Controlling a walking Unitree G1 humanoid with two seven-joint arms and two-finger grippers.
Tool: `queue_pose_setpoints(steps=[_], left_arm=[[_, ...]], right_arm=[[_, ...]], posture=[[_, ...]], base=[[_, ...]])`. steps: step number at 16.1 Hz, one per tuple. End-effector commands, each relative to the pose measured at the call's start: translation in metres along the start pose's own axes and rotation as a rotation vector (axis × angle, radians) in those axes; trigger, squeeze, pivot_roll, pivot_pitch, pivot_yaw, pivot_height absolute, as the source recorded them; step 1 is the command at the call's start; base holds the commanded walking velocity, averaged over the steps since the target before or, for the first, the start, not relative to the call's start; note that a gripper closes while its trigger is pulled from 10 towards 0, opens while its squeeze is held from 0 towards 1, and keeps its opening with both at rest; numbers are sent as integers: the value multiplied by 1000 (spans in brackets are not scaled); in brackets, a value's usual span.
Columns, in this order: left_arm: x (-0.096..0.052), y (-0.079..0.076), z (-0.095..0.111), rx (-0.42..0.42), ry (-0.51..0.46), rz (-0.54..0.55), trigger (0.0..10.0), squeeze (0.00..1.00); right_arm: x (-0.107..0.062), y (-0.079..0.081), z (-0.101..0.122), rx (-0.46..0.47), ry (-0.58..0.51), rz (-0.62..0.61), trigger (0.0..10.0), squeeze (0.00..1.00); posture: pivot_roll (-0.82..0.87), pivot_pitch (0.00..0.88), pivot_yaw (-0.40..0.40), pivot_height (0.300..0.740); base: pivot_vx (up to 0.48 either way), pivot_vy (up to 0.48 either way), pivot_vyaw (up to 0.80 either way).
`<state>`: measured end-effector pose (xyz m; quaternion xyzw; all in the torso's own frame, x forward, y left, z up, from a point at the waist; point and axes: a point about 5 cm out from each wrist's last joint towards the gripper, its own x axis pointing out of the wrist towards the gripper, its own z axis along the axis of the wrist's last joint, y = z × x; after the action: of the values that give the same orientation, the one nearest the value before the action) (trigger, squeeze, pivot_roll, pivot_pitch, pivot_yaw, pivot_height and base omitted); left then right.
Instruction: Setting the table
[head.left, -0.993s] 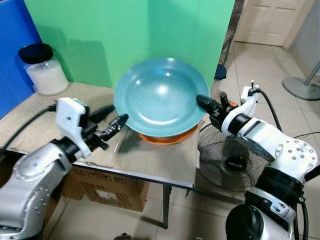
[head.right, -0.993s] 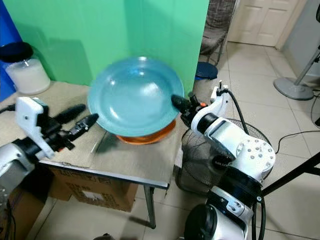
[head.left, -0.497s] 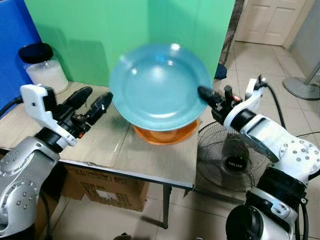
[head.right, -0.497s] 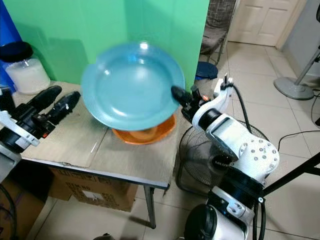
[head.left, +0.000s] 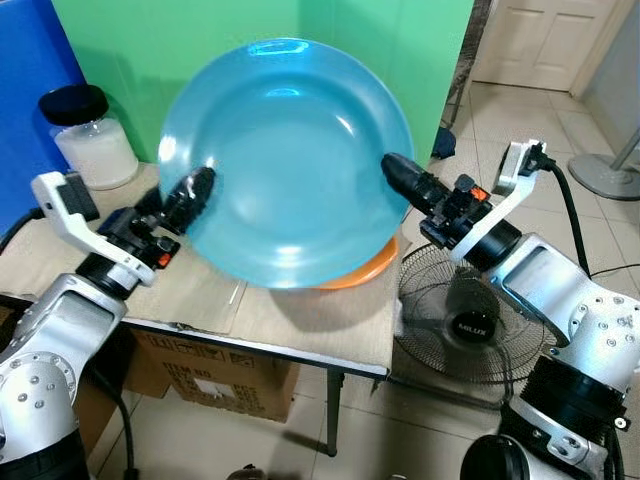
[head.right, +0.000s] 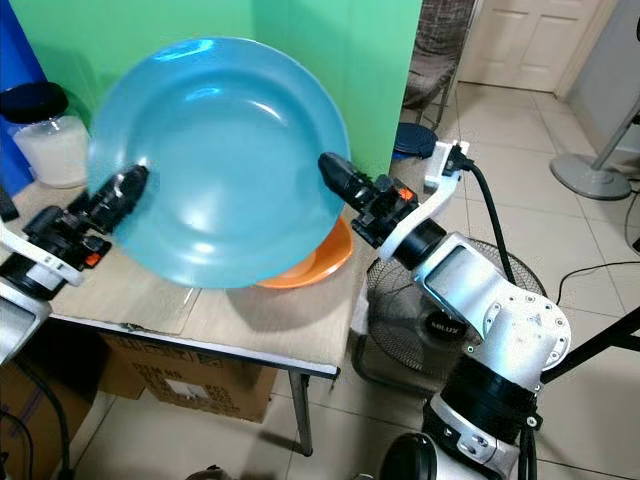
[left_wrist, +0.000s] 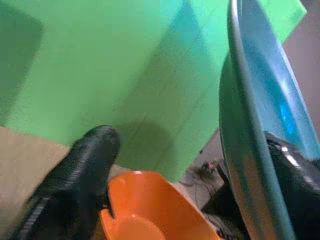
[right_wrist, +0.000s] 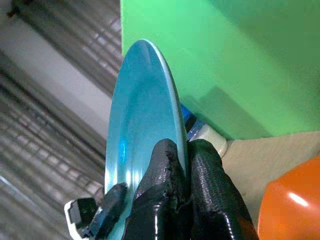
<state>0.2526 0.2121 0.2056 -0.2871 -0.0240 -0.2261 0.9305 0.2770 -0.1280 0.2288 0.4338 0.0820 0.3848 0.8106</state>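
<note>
A large blue plate (head.left: 285, 160) is held up above the table (head.left: 300, 320), tilted so its face looks toward me. My right gripper (head.left: 392, 170) is shut on the plate's right rim, and the pinch shows close up in the right wrist view, with both fingers (right_wrist: 200, 165) on the edge. At the left rim is my left gripper (head.left: 195, 190), open, with the plate's edge (left_wrist: 237, 150) passing between its spread fingers. An orange bowl (head.left: 370, 268) sits on the table under the plate, mostly hidden by it.
A glass jar (head.left: 92, 140) with a black lid and white contents stands at the table's back left. Green and blue screens rise behind the table. A floor fan (head.left: 460, 320) stands right of the table and a cardboard box (head.left: 210, 375) sits beneath it.
The plate has risen off the orange bowl, tipped up to face me and shifted left. My left gripper moved up a little to the plate's left rim.
</note>
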Motion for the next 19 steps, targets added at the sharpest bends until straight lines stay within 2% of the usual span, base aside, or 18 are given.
queue_pose_setpoints(steps=[1, 5, 9, 16, 18, 19], left_arm=[[0, 2, -6, -13, 48, 7, 0, 0], [0, 1, -3, -30, 47, 11, 0, 0], [0, -5, -2, -58, 42, -34, 0, 0], [0, -2, -5, -53, 63, -18, 0, 0], [0, -2, -4, -54, 59, -22, 0, 0], [0, -2, -3, -55, 57, -26, 0, 0]], right_arm=[[1, 11, 1, -23, -5, 80, 0, 0], [1, 9, -1, -64, 0, 63, 0, 0], [4, 7, -3, -86, 10, 44, 0, 0], [5, 4, -4, -112, 16, 41, 0, 0], [5, 4, -5, -117, 19, 41, 2314, 0], [5, 4, -5, -120, 22, 41, 7529, 0]], posture=[[135, 0, 27, 740], [142, 0, 26, 740], [142, 0, 22, 740], [146, 0, 20, 740], [145, 0, 19, 740], [145, 0, 18, 740]], base=[[0, 0, 0], [0, 0, 0], [0, 0, 0], [0, 0, 0], [0, 0, 0], [0, 0, 0]])
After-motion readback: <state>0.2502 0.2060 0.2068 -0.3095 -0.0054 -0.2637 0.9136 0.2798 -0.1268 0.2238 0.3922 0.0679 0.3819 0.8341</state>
